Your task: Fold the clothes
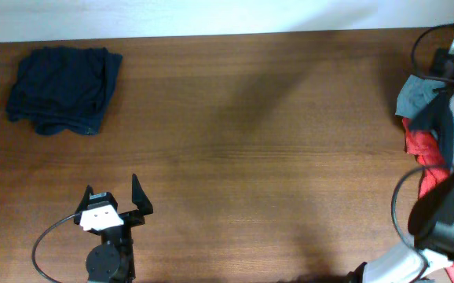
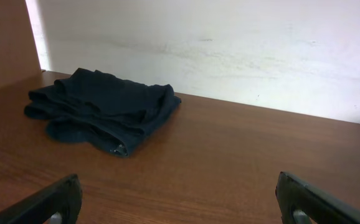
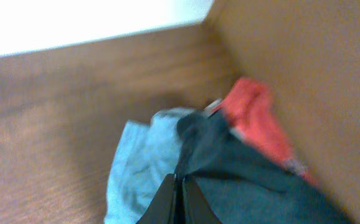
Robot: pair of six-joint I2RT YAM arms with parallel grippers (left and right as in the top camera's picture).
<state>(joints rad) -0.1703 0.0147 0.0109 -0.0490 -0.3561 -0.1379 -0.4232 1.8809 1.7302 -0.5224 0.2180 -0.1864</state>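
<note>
Closest to our right wrist camera, the right end effector (image 3: 177,200) is clenched, its two dark fingers pressed flat together. The tips sit at the seam between a dark garment (image 3: 242,180) and a pale grey-blue garment (image 3: 136,168). We cannot tell whether any fabric is pinched between them.

From overhead we see the brown wooden desk (image 1: 235,157) filling almost the whole view, with a white wall (image 1: 211,16) along its far edge. The right arm (image 1: 447,212) reaches over the desk's right edge and covers much of the heap of clothes there. Beside the arm we make out the grey-blue cloth (image 1: 415,96) towards the far side and a red garment (image 1: 425,145) just nearer than it. In the wrist view the red garment (image 3: 255,118) lies touching the dark one.

Well apart from that heap, a navy garment (image 1: 64,90) lies loosely bunched near the far left corner, alone on bare wood.

Near the desk's front edge, towards the left, we find the left end effector (image 1: 113,190) released, fingers spread wide and empty, pointing towards the navy garment (image 2: 102,109).
</note>
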